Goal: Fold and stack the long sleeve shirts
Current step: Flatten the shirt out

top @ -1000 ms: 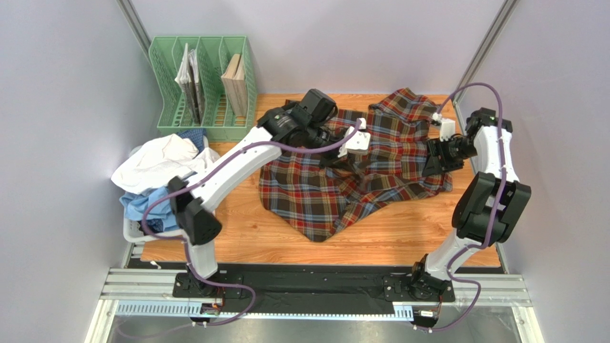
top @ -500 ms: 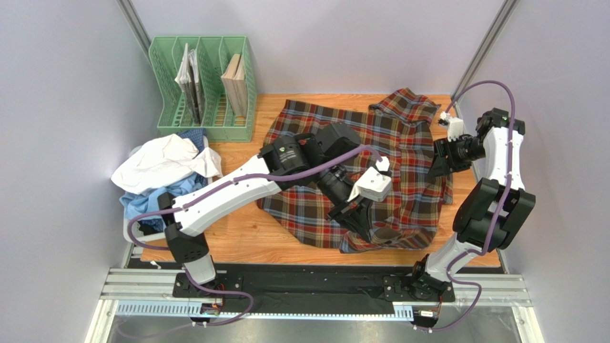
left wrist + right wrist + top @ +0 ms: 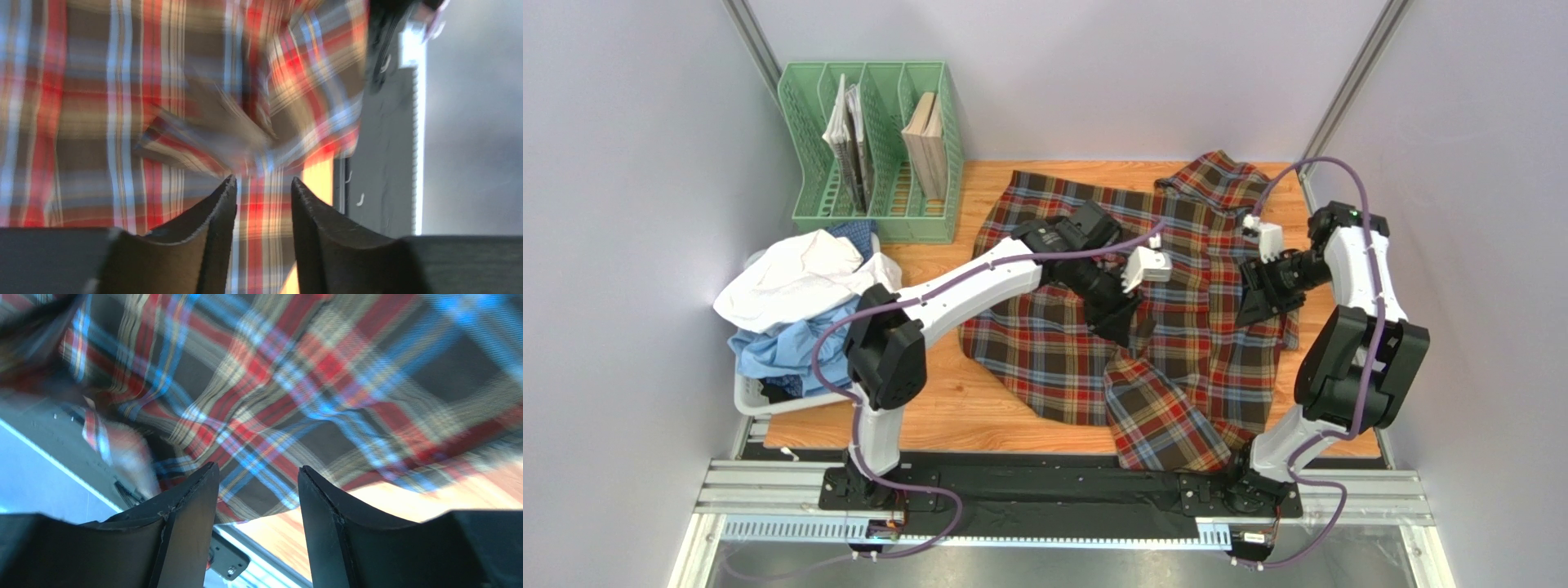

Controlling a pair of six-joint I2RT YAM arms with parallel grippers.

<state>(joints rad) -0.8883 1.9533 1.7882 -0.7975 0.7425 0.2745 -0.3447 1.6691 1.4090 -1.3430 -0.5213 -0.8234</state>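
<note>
Progress on the task is judged early, with no finished fold and no stack begun anywhere in view.

Item 1, tartan shirt: it lies opened out on the wooden surface, covering the middle and running toward 3 o'clock. The cloth is rumpled and not squared off. One flap at 6 o'clock droops over the near edge of the surface. A bunched part rises at about 1 o'clock (collar or shoulder, I cannot tell which).

Item 2, left pincer: seen from above, it hangs over the middle of the tartan. Its own camera shows the jaws partly apart with nothing between them, only plaid beneath. It has hold of nothing.

Item 3, right pincer: it sits at the 3 o'clock edge of the same shirt. The jaws are roughly half spread, and the gap shows cloth beyond the tips rather than cloth pinched in them, so it is empty as well.

Item 4, remaining stock: a white shirt and a light blue shirt lie heaped together at 9 o'clock, the white on top, both unfolded. They are just in front of the green file rack at 11 o'clock, which plays no part.

Outstanding work, in my judgement: flatten the tartan and bring in its sleeves and overhanging flap, fold it, then treat each garment from the heap likewise and stack all of them.
</note>
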